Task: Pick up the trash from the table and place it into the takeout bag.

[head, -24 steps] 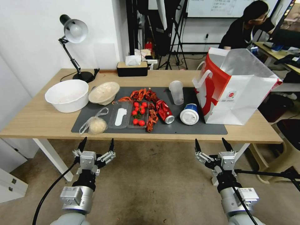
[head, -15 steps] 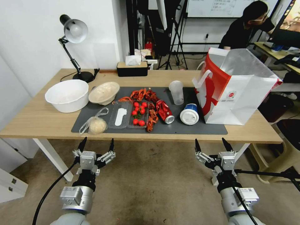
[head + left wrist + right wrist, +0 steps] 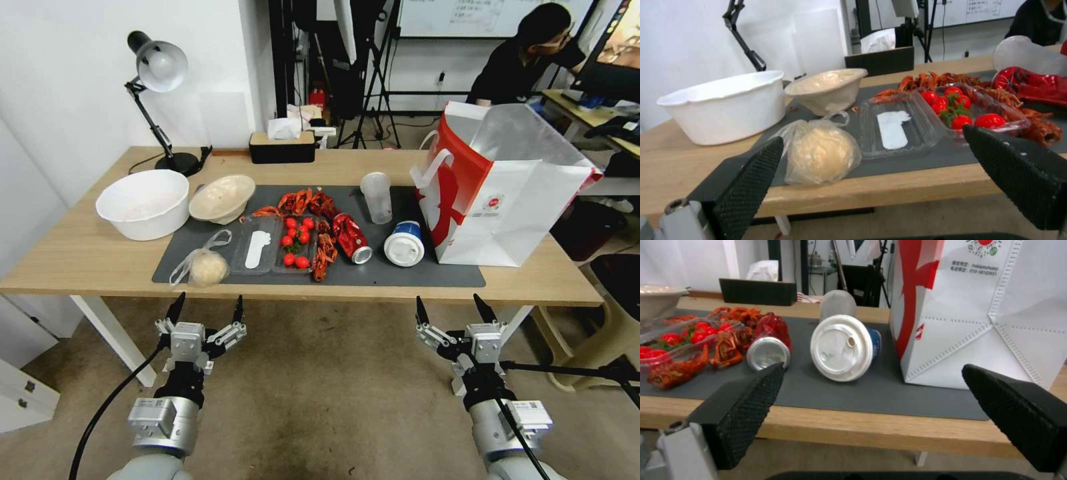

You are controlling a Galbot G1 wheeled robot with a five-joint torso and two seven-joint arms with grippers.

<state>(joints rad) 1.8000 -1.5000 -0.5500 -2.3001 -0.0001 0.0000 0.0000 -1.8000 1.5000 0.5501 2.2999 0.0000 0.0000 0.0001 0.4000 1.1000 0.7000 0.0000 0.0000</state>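
no visible change, nothing on the table [image 3: 87,257] moved

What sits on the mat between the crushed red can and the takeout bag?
The blue-and-white lidded cup lies on its side between the crushed red can and the takeout bag, plain in the head and right wrist views.

The head camera looks forward and down over the whole table [image 3: 80,260] from in front of it. Each wrist camera sits low near the front edge, looking across the top between its own fingers. Both wrist views share the can [image 3: 1033,85] [image 3: 769,350] and the shellfish [image 3: 729,343] mid-mat
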